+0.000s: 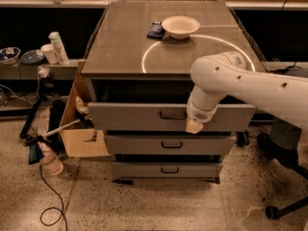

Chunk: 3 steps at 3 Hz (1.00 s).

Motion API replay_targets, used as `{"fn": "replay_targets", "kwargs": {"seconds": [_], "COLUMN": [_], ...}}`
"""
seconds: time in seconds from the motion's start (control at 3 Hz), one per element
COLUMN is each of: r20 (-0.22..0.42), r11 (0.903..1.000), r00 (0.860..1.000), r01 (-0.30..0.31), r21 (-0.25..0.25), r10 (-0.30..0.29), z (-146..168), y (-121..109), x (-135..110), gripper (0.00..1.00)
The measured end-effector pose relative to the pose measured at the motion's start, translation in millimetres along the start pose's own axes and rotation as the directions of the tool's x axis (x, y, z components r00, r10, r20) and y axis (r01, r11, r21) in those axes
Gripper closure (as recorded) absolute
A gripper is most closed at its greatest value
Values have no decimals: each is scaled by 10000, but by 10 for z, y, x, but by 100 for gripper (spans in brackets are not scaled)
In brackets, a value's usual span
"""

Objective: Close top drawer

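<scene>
The wide grey metal top drawer (130, 117) stood well out beneath the brown cabinet top's (120, 52) front edge (a dark gap showed above it). The white arm's cream-tipped gripper (194, 125) lay against its front panel, right of the handle; whether it was clenched or released could not be told. The speckled floor (159, 206) lay open in front.

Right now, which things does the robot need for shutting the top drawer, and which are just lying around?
For the job:
top drawer, sticking well out
gripper, at its front, right of the handle

Just lying about:
white bowl and dark object on the cabinet top
two lower drawers
cardboard box alongside
</scene>
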<state>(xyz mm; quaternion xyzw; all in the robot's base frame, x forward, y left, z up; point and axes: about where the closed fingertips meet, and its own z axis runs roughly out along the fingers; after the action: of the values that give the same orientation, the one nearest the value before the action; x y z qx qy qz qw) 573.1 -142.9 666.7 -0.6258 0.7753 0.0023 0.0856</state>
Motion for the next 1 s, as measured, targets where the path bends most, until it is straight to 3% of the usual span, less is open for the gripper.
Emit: {"fn": "replay_targets", "kwargs": {"seconds": [1.0], "r20": [-1], "r11": [10000], "r00": [10000], "r01": [0], "r21": [-1], "r10": [0], "z": [1], "y": [0], "x": [0], "gripper": [12]}}
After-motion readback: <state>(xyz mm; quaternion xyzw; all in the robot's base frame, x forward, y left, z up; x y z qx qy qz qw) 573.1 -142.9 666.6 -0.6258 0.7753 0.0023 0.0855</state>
